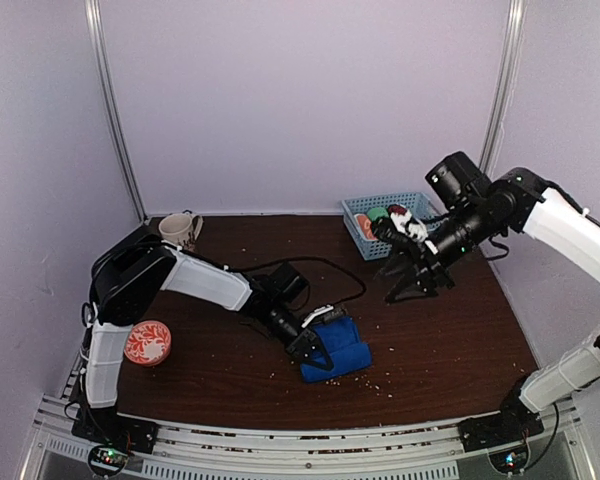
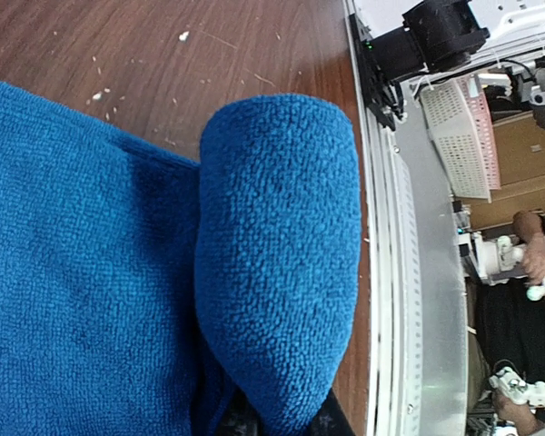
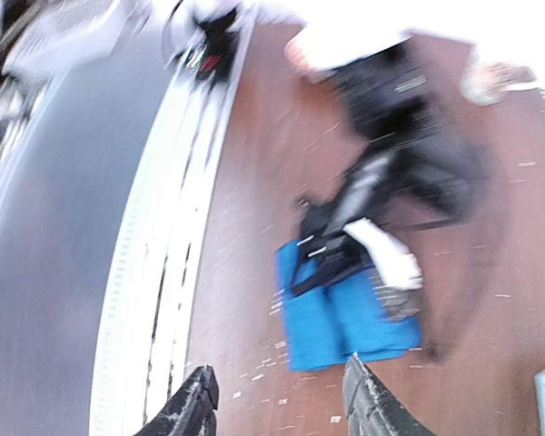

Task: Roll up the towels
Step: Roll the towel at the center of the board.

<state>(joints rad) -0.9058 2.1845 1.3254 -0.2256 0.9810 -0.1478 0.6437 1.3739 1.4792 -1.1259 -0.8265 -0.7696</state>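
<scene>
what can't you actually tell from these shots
- Left wrist view: the left gripper has its fingers almost wholly cut off by the bottom edge and covered by the blue towel, so its grip is unclear.
- Right wrist view: motion blur smears everything, so the towel's folds are unreadable.
- Top view: what is in the basket is too small to make out and partly behind the right gripper.
- No view shows a brown towel.

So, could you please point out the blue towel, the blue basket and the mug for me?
blue towel [image 1: 346, 352], top external view, on its folded top face.
blue basket [image 1: 380, 199], top external view, on its far rim.
mug [image 1: 178, 230], top external view, on its side.
</scene>
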